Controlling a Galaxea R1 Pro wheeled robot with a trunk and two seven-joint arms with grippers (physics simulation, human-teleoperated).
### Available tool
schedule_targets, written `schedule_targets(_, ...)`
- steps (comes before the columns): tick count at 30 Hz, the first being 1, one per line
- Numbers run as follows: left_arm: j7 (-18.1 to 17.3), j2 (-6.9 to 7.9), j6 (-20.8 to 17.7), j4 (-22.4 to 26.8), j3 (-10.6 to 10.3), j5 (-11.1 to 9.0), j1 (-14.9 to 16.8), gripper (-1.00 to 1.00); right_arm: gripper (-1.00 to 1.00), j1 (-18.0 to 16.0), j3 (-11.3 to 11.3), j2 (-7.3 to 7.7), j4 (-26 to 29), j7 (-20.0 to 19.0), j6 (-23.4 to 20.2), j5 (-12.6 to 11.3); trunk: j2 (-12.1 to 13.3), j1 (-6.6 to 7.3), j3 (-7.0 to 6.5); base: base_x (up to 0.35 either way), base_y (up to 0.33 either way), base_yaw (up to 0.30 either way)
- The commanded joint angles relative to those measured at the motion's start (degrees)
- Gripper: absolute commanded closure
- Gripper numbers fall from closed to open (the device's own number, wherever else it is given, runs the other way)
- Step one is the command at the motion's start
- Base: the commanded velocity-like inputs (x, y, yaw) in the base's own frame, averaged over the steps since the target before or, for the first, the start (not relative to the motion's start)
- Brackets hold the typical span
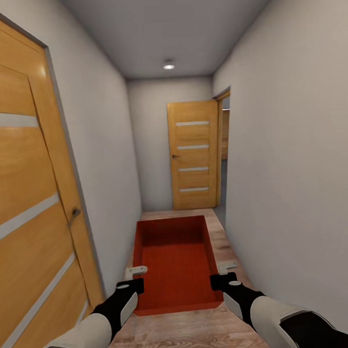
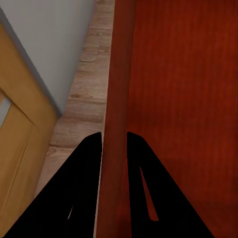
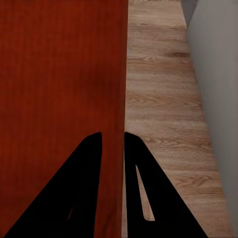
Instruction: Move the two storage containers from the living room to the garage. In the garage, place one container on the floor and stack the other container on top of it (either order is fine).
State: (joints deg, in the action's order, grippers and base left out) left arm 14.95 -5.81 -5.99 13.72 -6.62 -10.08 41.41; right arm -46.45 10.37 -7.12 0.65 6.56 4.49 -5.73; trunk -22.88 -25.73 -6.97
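A narrow hallway with white walls (image 1: 290,136) and a light wood-plank floor (image 1: 189,332) stretches ahead under a grey ceiling with one round ceiling light (image 1: 169,66). A tall wooden door (image 1: 26,203) with pale horizontal strips stands closed along the left wall, and a matching open door (image 1: 194,154) stands at the far end beside a doorway on the right. In the middle of the head view an orange-red storage container (image 1: 174,261), open at the top, is carried level between both arms, above the plank floor. The left hand (image 1: 135,278) is clamped on the container's left wall near its near corner; in the left wrist view its two dark fingers (image 2: 74,193) sit one on each side of that thin wall. The right hand (image 1: 225,274) is clamped on the opposite wall, and in the right wrist view its fingers (image 3: 153,193) straddle the wall the same way, with the red interior on one side and plank floor on the other
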Motion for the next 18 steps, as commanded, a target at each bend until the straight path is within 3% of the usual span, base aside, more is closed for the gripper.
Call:
schedule_targets(1, 3.77, 1.58, -0.47, -0.01, 0.47, -0.29, -0.01, 1.00, 1.00, -0.05, -1.23, 0.18, 0.14, 2.50, 0.29, -0.43, -0.04, -0.05, 0.02, 0.323, 0.000, 0.000)
schedule_targets(18, 3.73, 1.59, -0.52, -0.01, 0.47, -0.34, -0.01, 1.00, 1.00, -0.05, -1.23, 0.18, 0.14, 2.50, 0.70, -0.43, -0.04, -0.05, 0.02, 0.323, 0.000, 0.000)
